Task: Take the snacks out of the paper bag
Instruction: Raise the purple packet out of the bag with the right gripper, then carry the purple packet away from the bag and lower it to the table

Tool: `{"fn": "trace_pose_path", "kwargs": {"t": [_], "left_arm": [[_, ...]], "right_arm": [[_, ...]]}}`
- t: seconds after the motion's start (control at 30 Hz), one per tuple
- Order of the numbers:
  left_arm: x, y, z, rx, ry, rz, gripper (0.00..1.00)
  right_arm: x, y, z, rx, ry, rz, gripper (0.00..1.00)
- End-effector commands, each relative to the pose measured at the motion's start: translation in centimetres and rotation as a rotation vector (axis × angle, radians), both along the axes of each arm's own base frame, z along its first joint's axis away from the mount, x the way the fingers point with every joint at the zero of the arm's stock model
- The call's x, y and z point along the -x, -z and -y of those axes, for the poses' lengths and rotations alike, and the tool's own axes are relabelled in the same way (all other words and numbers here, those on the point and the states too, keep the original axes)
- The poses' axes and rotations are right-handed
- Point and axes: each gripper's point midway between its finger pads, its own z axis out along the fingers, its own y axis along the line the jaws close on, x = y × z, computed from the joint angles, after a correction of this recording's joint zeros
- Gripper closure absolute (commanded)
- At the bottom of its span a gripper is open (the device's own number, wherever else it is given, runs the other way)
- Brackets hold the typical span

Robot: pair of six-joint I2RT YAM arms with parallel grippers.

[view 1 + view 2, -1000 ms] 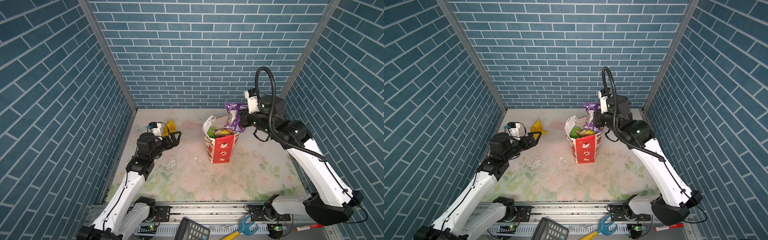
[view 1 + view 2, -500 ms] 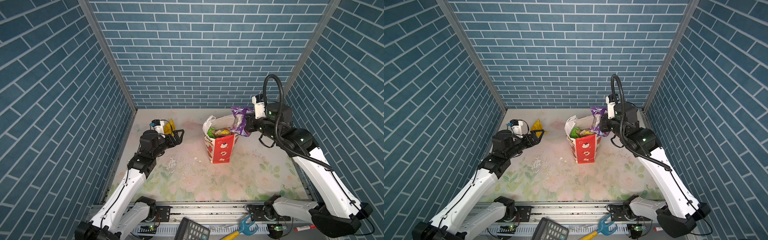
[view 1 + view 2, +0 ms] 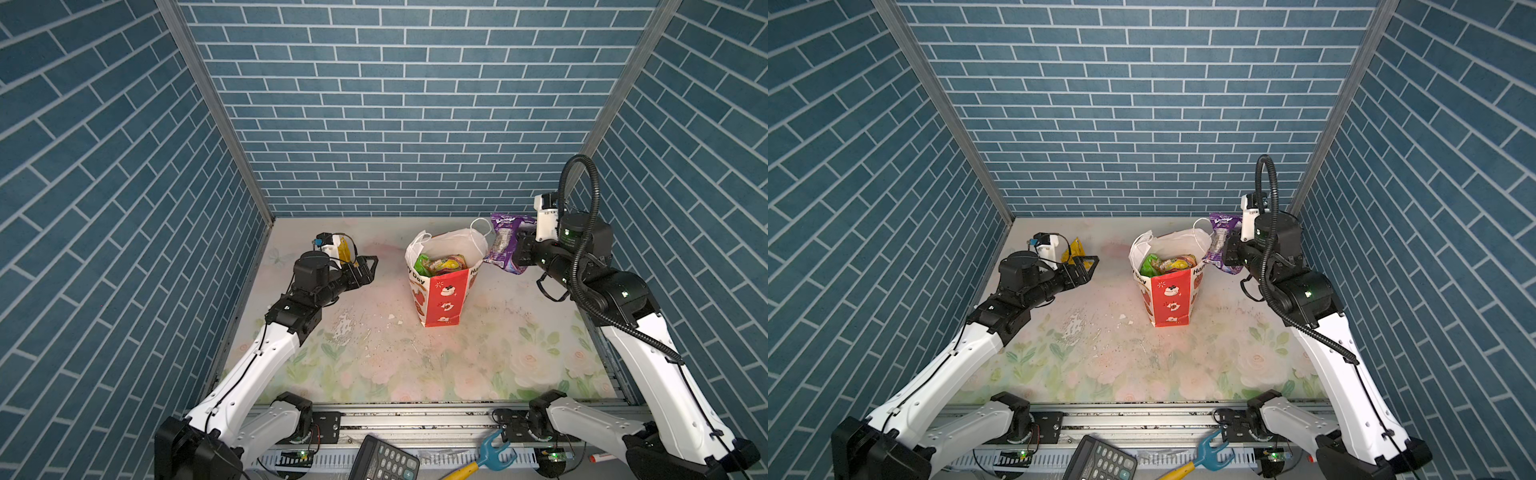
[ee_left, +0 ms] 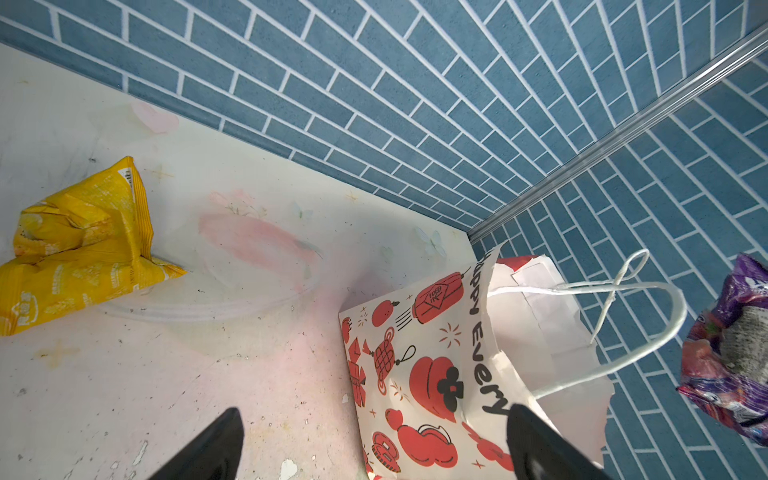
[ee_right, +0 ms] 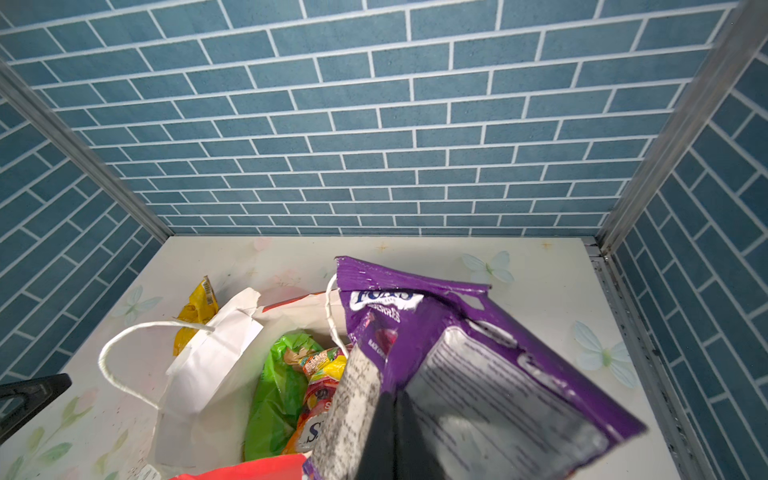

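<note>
The paper bag [image 3: 442, 291] [image 3: 1169, 291] stands upright mid-table with its mouth open. A green packet [image 5: 278, 395] and orange snacks [image 5: 320, 390] lie inside. My right gripper [image 3: 519, 253] [image 5: 392, 399] is shut on a purple packet [image 3: 505, 245] [image 3: 1223, 243] [image 5: 436, 332], holding it in the air just right of the bag's rim. A yellow packet [image 3: 344, 249] [image 4: 79, 245] lies on the table at the back left. My left gripper [image 3: 368, 266] [image 4: 374, 411] is open and empty, left of the bag and near the yellow packet, with its fingers pointing at the bag [image 4: 428, 365].
Blue brick walls close in the back and both sides. A flaked white patch [image 3: 345, 328] marks the table left of the bag. A calculator [image 3: 384, 461], a blue and yellow tool [image 3: 486, 455] and a red marker [image 3: 600, 458] lie beyond the front rail.
My right gripper has carried the purple packet from above the bag's mouth to the right, past its rim. The left arm has shifted slightly toward the bag, still open.
</note>
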Motion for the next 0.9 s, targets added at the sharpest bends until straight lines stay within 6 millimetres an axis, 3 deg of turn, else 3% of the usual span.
{"fn": "trace_pose_path", "kwargs": {"t": [0.0,0.37,0.67,0.87], "left_arm": [[-0.5,-1.7,0.5,-0.002,0.015,0.045,0.00],[-1.3,-2.8,1.4,-0.024,0.046,0.047,0.01],[-0.8,-2.5,1.1,-0.075,0.060,0.021,0.00],[-0.8,-3.5,0.8,-0.127,0.059,0.043,0.00]], "right_arm": [[0.4,-1.9,1.7,-0.001,0.055,0.094,1.00],[0.1,1.7,5.2,0.014,0.185,0.043,1.00],[0.4,6.9,9.1,0.073,0.332,-0.063,1.00],[-0.2,10.1,10.4,0.050,0.361,-0.130,1.00]]}}
